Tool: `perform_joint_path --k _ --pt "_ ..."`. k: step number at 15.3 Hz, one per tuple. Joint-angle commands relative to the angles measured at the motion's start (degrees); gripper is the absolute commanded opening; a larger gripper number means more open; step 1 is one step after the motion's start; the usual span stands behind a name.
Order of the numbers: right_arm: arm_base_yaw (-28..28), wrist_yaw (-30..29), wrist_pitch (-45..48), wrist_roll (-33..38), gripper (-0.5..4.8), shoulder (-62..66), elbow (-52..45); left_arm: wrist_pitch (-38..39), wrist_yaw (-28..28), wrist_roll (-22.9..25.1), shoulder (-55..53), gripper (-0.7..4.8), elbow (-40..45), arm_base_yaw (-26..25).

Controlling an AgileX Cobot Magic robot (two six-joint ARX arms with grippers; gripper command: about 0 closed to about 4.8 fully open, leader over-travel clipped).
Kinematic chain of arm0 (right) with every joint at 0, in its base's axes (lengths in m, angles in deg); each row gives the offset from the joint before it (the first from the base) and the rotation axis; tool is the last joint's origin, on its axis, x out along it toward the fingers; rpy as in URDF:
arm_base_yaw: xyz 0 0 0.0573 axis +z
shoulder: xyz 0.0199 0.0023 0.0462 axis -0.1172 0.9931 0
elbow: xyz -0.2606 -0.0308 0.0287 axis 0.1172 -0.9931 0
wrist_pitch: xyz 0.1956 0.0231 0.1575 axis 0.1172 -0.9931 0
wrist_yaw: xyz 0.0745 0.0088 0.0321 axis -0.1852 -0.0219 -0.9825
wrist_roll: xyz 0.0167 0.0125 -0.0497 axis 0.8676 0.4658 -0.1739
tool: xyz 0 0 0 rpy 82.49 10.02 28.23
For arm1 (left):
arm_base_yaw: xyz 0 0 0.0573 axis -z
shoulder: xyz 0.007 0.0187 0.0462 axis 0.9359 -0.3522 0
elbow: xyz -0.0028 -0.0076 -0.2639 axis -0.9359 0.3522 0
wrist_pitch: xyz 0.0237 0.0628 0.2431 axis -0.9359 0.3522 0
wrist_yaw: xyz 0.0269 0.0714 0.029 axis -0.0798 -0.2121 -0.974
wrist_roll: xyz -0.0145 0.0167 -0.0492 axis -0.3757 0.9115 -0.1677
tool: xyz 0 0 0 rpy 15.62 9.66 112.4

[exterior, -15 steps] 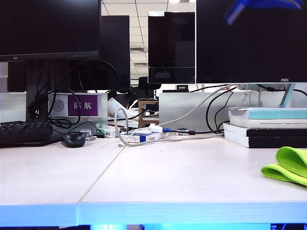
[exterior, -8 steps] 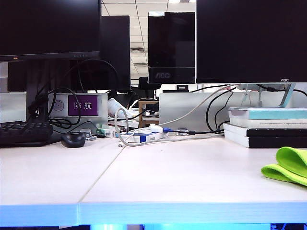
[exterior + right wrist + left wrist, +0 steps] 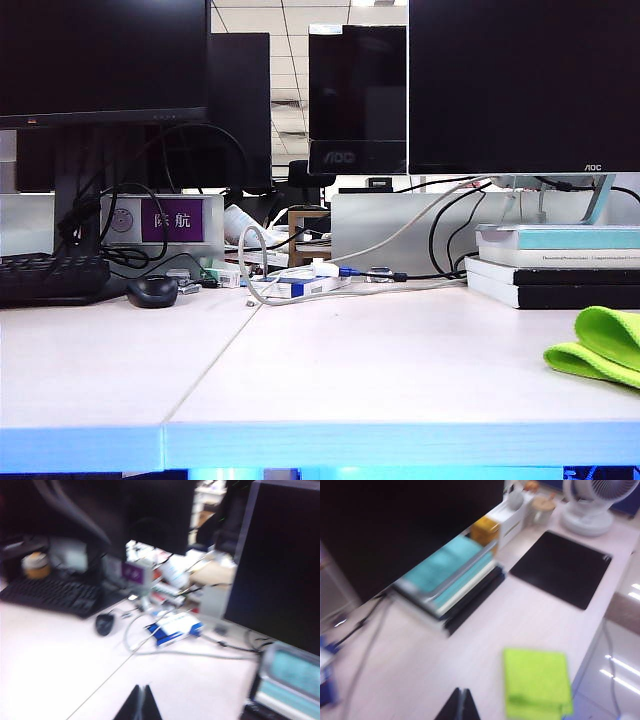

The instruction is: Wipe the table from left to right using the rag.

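The white table [image 3: 380, 360] carries, on its right side, the neon rag [image 3: 600, 350] lying flat – just in front of a stack of books [image 3: 555, 265]. At the back sit a black mouse [image 3: 152, 291], a keyboard [image 3: 50, 277] and loose cables [image 3: 330, 280].

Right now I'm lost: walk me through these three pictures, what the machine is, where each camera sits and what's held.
It is a two-armed robot with cameras. One picture faces the table from off the arms; neither arm shows there. The other two come from cameras on each wrist. The left gripper looks shut and empty, above the table near the rag, a yellow-green cloth by stacked books. The right gripper also looks shut and empty, facing the area with a mouse and keyboard. Nothing is held.
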Motion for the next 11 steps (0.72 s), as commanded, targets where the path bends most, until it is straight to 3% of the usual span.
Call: perform_joint_path --k 1,7,8,11 --pt "0.0 -0.9 6.0 0.2 -0.01 -2.2 -5.4 8.1 -1.7 3.2 5.7 -0.06 -0.3 -0.2" --pt "0.0 -0.4 27.5 1.7 -0.01 -15.1 -37.5 10.4 -8.8 5.0 21.7 -0.06 -0.3 -0.2" --pt "-0.1 4.0 29.2 1.8 -0.01 -21.4 -51.3 10.4 -10.7 3.9 27.1 -0.06 -0.3 -0.2" --pt "0.0 7.6 29.0 6.3 -0.01 -26.6 -60.2 10.4 -10.8 2.1 31.2 -0.06 -0.3 -0.2"
